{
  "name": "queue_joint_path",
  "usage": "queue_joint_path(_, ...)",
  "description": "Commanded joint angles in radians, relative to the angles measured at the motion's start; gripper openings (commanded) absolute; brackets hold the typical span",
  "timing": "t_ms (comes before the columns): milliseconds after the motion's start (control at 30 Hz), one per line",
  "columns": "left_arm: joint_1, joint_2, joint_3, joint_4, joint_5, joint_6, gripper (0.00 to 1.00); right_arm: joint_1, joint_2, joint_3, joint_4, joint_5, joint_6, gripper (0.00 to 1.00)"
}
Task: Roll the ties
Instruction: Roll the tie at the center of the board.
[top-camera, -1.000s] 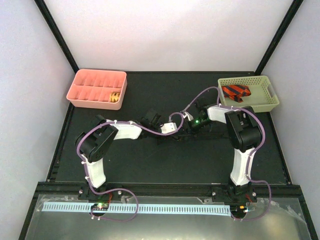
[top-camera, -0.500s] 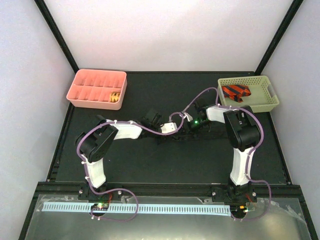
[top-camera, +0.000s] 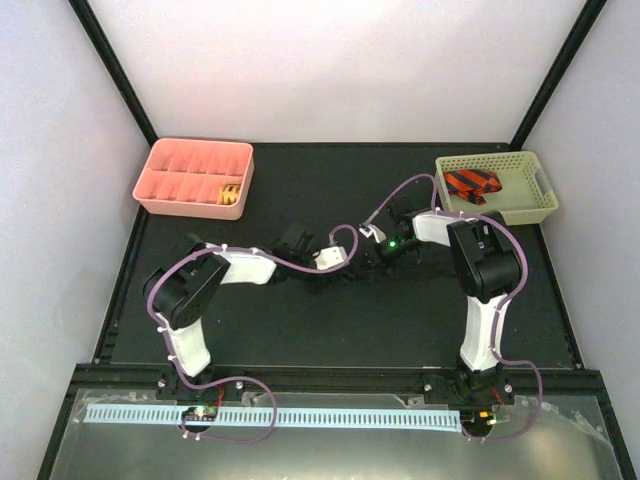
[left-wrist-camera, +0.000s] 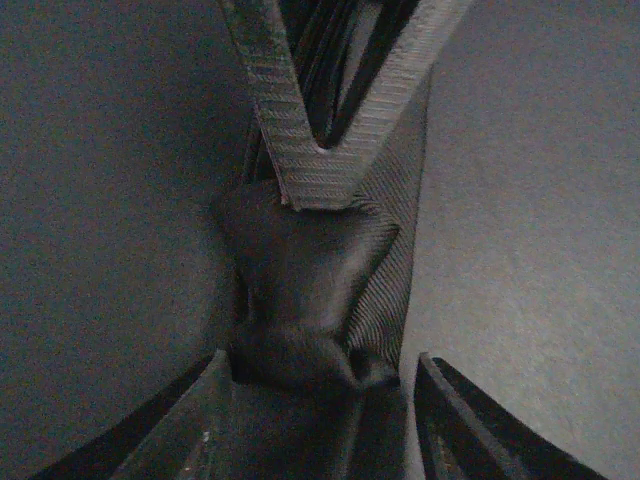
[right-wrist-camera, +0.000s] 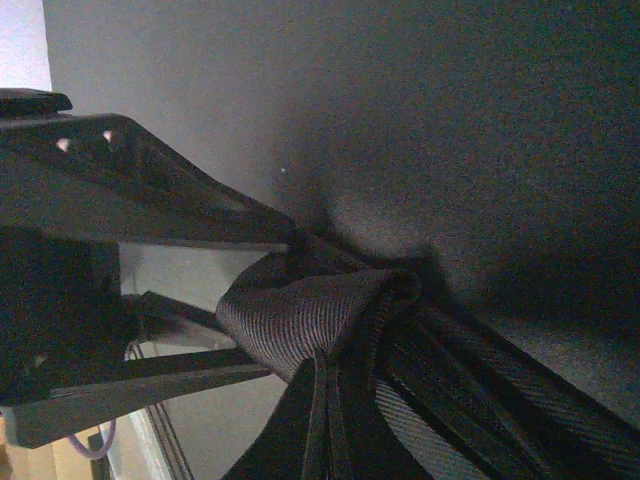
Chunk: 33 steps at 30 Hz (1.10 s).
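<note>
Dark tie (left-wrist-camera: 312, 285) bunch, wrist views only

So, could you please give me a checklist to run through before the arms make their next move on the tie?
1. Right gripper shut on the dark tie: ok.
2. Left gripper open astride the tie: ok.
3. Tie lying flat for rolling: not ok, bunched.
4. Roll already started: cannot tell.
5. Pink organizer has free compartments: ok.
6. Striped tie lies in the basket: ok.
</note>
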Motion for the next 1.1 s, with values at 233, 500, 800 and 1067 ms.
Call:
queue_joint_path(233, 0.065, -0.038, -0.199, 0.510, 0.263, -0.148, 0.61, -0.001, 0.018, -0.035, 0.012, 0.133, -0.029, 0.02)
queue_joint_path(500, 0.066, 0.108, -0.179, 0.707, 0.326, -0.216, 0.64, -0.009, 0.012, -0.041, 0.024, 0.133, -0.029, 0.02)
queue_joint_path(800, 0.058, 0.174, -0.129, 0.710, 0.341, -0.220, 0.61, -0.009, 0.028, -0.042, 0.039, 0.124, -0.027, 0.02)
queue_joint_path(1067, 0.047, 0.203, -0.074, 0.650, 0.331, -0.221, 0.54, -0.008, 0.035, -0.045, 0.053, 0.112, -0.023, 0.02)
